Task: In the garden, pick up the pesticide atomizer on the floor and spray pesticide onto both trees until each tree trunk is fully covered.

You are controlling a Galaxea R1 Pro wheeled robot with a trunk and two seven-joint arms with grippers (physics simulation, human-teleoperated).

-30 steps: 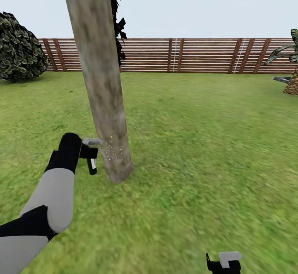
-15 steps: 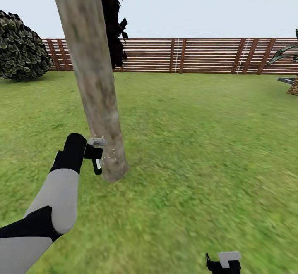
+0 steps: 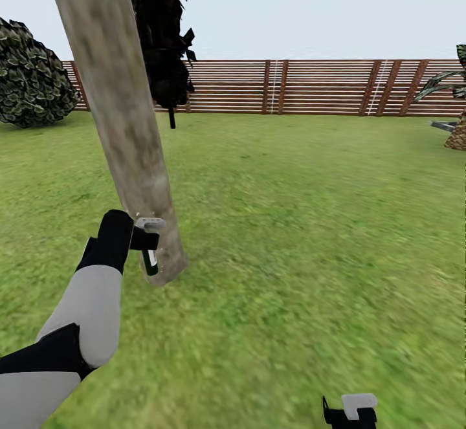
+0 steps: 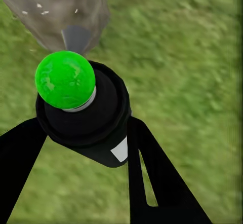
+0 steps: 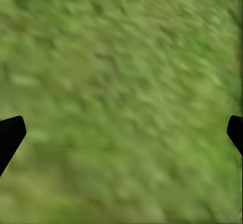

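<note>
Spraying looks under way at the first tree: the left gripper (image 3: 144, 240) is pinched around the pesticide atomizer (image 3: 150, 259), holding its grey nozzle just beside the base of the tree trunk (image 3: 129, 138), and a few pale specks sit on the bark near the nozzle. In the left wrist view the atomizer (image 4: 83, 112) sits between the two black fingers (image 4: 152, 178), its bright green cap toward the camera and the trunk (image 4: 61, 11) close ahead, again dotted with small white flecks. So the pick-up is done; judging by how low and sparse the flecks are, most of this trunk is uncovered, and a second tree has yet to be treated. The right gripper (image 5: 121, 133) hangs low over bare grass with its fingertips spread wide apart and nothing between them. The ground is a wide, uneven-looking green lawn (image 3: 310, 222), open on all sides of the trunk, so there is free room to circle it. A brown slatted fence (image 3: 291, 86) closes the far side, a dense leafy bush (image 3: 29, 73) stands near it, a narrow black tree (image 3: 162, 34) rises behind the trunk, and a palm (image 3: 456, 118) shows at the far edge.
</note>
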